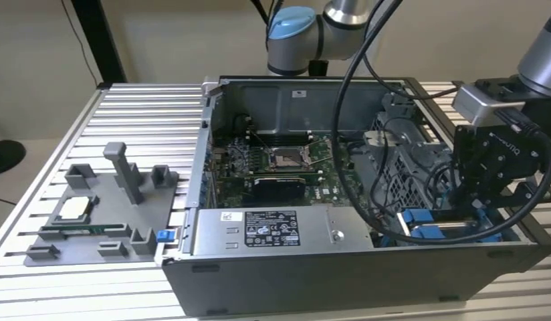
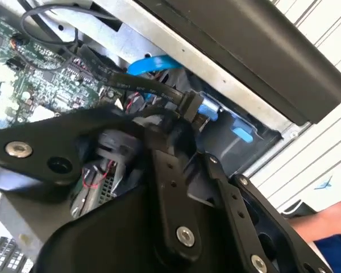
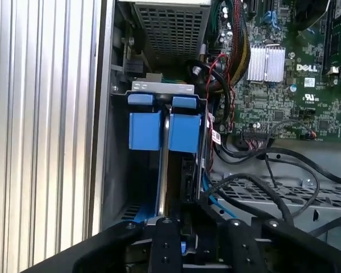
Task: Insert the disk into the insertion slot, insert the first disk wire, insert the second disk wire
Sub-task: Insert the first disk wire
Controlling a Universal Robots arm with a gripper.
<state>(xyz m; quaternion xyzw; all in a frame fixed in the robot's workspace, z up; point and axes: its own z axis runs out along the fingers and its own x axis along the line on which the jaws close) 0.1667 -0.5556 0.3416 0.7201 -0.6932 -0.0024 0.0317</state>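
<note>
Well, my pincer (image 1: 476,217) hangs, black and angular, inside the open grey sheet-steel computer case (image 1: 347,287), just off the exterior view's right end of the smooth, labelled power-supply box (image 1: 267,231). It is closed, but whether it has hold of anything, I cannot tell. Just beside that same end of the box the disk (image 3: 184,128) stands on edge in the insertion slot (image 3: 116,170). It shows squarish tabs of glossy bright blue plastic and a thin silvery edge, walled in by dull grey metal. A flat black wire (image 2: 142,85) with a blocky connector runs close by my pincer. Behind the box lies the green motherboard (image 1: 275,160). The case sits on a ribbed aluminium table (image 1: 142,107).
</note>
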